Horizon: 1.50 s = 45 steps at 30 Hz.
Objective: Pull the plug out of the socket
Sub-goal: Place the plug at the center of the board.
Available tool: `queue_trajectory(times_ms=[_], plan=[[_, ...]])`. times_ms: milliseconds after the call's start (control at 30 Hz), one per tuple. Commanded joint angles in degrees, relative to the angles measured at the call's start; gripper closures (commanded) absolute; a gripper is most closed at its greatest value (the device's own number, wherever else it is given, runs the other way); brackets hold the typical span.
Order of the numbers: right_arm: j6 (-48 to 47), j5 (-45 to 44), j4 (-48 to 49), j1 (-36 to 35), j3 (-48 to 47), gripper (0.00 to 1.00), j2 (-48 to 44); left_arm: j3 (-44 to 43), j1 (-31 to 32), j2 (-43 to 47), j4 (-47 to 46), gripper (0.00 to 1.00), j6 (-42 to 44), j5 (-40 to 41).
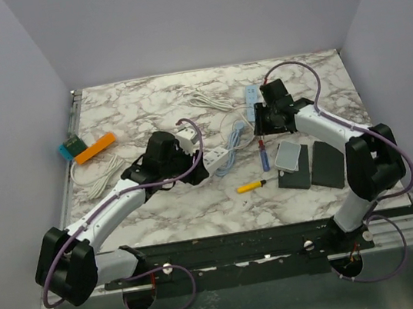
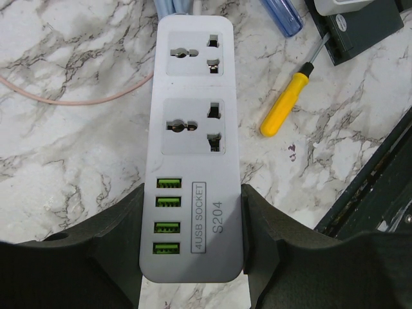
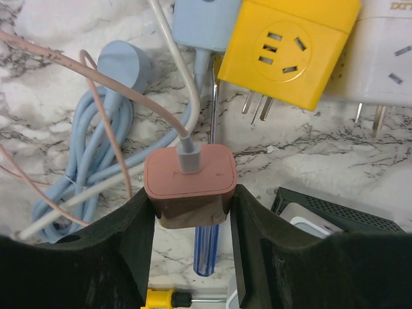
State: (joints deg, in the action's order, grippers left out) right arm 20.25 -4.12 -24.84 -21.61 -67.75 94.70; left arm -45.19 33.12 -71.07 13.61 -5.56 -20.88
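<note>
Surface: white marble table [image 1: 145, 105] with grey veining, cluttered mid-frame. Room: plain pale lavender walls [image 1: 194, 16] on three sides, with a dark metal rail along the bottom edge of the top view.

Left gripper [image 2: 193, 193] — its fingers sit against both long sides of the white strip [image 2: 193, 129], clamped on the end with four green USB ports. Both of the strip's round-and-slot outlets show bare. In the top view the strip [image 1: 221, 155] lies near the centre, partly under the left gripper.

Right gripper [image 3: 190, 198] — jaws pressed on the sides of the pinkish-brown plug [image 3: 188, 172], which has a pink cable [image 3: 183, 96] running into its top face. The plug is well apart from the strip, at the upper right of the clutter in the top view.

Nearby: a yellow adapter [image 3: 290, 48] at top right of the right wrist view, a coiled blue cable [image 3: 96, 148] at left, and a yellow screwdriver [image 2: 283, 106] right of the strip.

Hard to make out:
- The plug's prongs are hidden between the fingers.
- The plug itself is covered by the right gripper [image 1: 267, 120] in the top view.
- The strip's cord is cut off by the top edge of the left wrist view.
- A blue-handled tool lies partly beneath the plug.
</note>
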Motion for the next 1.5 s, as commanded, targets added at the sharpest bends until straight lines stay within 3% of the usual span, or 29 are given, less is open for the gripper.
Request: queue_trajectory(times_ms=[0,300,600,933,1467], plan=[[-3.9,3.2,-4.9,0.5,-2.9,0.99,3.8,0.9,0.3,3.6,-3.4,1.00,-0.6,2.9],[-3.2,3.7,-6.1,0.9,-5.8,0.91,8.4,1.5,0.3,5.5,-3.9,1.00,-0.6,4.7],[-2.9,3.1,-6.0,0.9,-6.0,0.57,10.2,1.6,0.4,6.3,-3.9,1.00,-0.6,5.0],[-3.2,3.2,-6.0,0.9,-7.0,0.29,11.0,1.5,0.4,5.9,-3.6,1.00,-0.7,4.8],[-2.4,7.1,-4.0,0.9,-4.0,0.24,0.6,-0.1,0.4,5.0,-5.3,1.00,-5.6,9.0]])
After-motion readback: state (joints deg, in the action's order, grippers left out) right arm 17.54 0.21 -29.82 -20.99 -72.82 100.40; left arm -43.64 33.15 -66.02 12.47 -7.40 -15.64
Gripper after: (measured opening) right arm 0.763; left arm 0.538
